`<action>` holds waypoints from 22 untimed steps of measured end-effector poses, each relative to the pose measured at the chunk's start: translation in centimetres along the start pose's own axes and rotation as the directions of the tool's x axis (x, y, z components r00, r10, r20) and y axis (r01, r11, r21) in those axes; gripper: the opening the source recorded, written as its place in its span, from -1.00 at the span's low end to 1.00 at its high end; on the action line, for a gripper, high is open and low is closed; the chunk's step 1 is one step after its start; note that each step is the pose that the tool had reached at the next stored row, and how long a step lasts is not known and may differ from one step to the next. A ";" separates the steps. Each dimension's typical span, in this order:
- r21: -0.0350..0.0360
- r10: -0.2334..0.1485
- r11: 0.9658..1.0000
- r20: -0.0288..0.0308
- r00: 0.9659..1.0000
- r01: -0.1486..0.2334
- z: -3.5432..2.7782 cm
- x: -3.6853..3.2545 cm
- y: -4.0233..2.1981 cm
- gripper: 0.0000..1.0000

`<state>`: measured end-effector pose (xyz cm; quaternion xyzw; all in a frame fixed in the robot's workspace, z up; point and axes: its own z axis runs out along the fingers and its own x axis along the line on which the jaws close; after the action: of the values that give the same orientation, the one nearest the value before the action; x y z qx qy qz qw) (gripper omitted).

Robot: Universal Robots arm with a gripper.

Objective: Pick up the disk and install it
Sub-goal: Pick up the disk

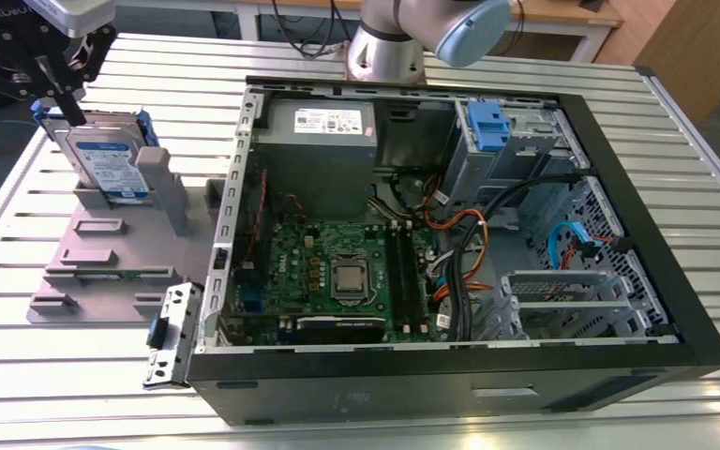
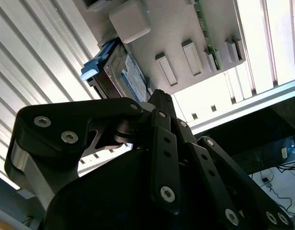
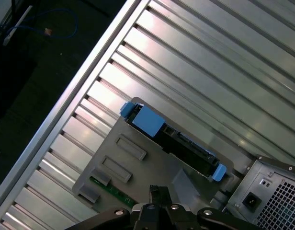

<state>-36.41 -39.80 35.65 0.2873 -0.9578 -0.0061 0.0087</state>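
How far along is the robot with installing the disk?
Nothing looks done yet: the disk stands upright in the grey holder, beside the open computer case. In hand: the gripper is at the disk's top edge; it is shut and not gripping the disk. Left: the lift and the install in the case.

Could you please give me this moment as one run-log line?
phase: pick-up | gripper: at top edge of disk | disk: upright in grey holder | computer case: open, disk not installed

Strong glare lies on the ribbed metal table point(image 1: 35, 375), brightest at its near edge. Inside the computer case point(image 1: 460, 384) it is dimmer, with soft shadows.
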 end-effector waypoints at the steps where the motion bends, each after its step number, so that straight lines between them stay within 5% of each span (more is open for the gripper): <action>1: 0.000 -0.001 1.000 0.000 1.000 0.001 0.00 0.00 0.00 -0.79; 22: 0.000 -0.012 1.000 0.000 1.000 0.012 0.00 0.00 0.00 -0.79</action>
<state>-36.41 -39.79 35.65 0.2929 -0.9561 -0.0059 0.0089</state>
